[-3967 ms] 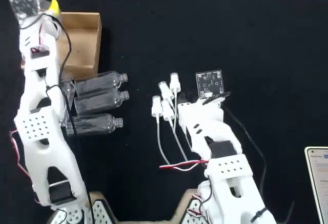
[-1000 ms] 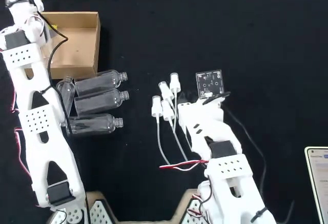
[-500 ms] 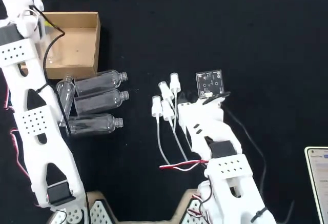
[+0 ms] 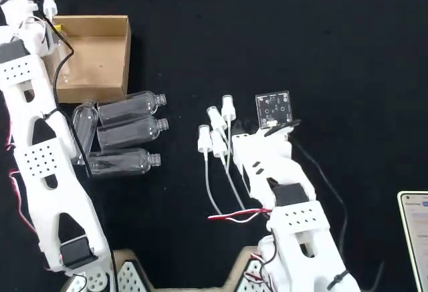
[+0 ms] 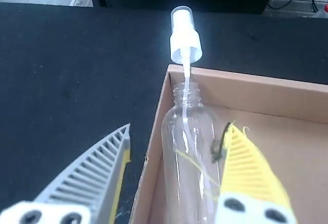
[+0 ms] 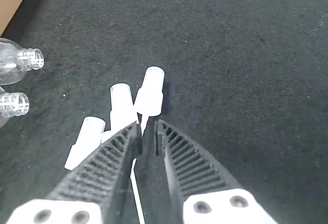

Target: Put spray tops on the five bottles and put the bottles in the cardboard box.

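A clear bottle point(image 5: 192, 147) rests inside the cardboard box point(image 5: 256, 83) against its wall, with a white spray top point(image 5: 185, 42) sitting loosely above its neck. My left gripper point(image 5: 179, 126) is open, its grey finger outside the box wall and its yellow finger point(image 5: 246, 167) beside the bottle. From above, that gripper point(image 4: 53, 28) is at the box's point(image 4: 100, 58) left wall. Several capless bottles point(image 4: 127, 131) lie on the table. Several spray tops point(image 4: 215, 128) lie near my right gripper point(image 6: 147, 126), which is shut just behind one top point(image 6: 150, 90).
The table is covered in black cloth. A screen device point(image 4: 414, 238) lies at the right edge. Thin tubes point(image 4: 217, 185) from the spray tops trail back under the right arm. Open cloth stretches across the far right side.
The left arm has moved down and to the left, from over the box to its left wall; its gripper now stands open beside the bottle. The right arm has not moved.
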